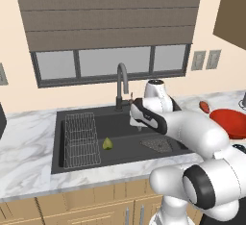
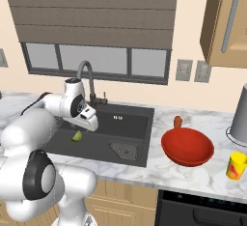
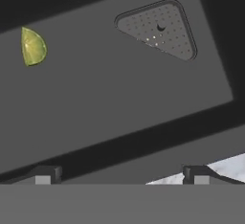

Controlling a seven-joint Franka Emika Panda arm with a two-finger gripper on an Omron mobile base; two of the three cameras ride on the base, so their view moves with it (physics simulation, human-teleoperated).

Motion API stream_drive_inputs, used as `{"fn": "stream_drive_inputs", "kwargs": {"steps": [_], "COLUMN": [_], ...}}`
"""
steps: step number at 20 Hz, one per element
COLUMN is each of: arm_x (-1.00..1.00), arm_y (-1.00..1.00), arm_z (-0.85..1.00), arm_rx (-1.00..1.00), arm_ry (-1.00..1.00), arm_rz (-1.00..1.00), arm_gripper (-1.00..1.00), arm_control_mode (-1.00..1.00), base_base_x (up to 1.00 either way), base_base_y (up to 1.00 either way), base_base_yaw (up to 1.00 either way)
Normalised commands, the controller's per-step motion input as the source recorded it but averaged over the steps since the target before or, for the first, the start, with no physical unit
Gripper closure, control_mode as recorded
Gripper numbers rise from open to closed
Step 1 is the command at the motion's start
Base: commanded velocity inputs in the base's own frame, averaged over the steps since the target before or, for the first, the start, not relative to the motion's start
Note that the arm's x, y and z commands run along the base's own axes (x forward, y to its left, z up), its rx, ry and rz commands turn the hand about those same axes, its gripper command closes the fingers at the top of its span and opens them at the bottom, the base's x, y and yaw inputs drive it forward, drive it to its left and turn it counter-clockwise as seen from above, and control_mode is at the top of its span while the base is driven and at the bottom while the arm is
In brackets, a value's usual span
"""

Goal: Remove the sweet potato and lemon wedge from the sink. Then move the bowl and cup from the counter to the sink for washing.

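Countertop sink (image 1: 86, 164) holds lemon wedge (image 1: 107, 143); bowl (image 2: 187, 147) empty.

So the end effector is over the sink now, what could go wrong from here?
1. The lemon wedge sits at the hand view's far edge, well off the open end effector; closing without re-centering would likely miss it.
2. The faucet stands close to the arm; a wide swing might clip it.
3. The sweet potato lies right beside the bowl; grabbing the bowl could nudge it.
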Motion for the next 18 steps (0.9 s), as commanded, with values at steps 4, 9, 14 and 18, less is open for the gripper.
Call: {"fn": "stream_drive_inputs", "kwargs": {"steps": [4, 9, 14, 18], "arm_x": [0.12, 0.18, 0.12, 0.12], "arm_y": [0.0, 0.03, 0.22, 0.26], "arm_z": [-0.01, -0.02, -0.06, -0.08], "arm_rx": [0.04, 0.04, 0.0, 0.0], "arm_ry": [0.03, 0.09, 0.02, 0.0], "arm_rz": [0.0, 0.0, 0.0, 0.0], "arm_gripper": [-1.0, -1.0, -1.0, -1.0], "arm_control_mode": [-1.0, -1.0, -1.0, -1.0], "base_base_x": [0.0, 0.0, 0.0, 0.0], "base_base_y": [0.0, 0.0, 0.0, 0.0], "base_base_yaw": [0.0, 0.0, 0.0, 0.0]}}
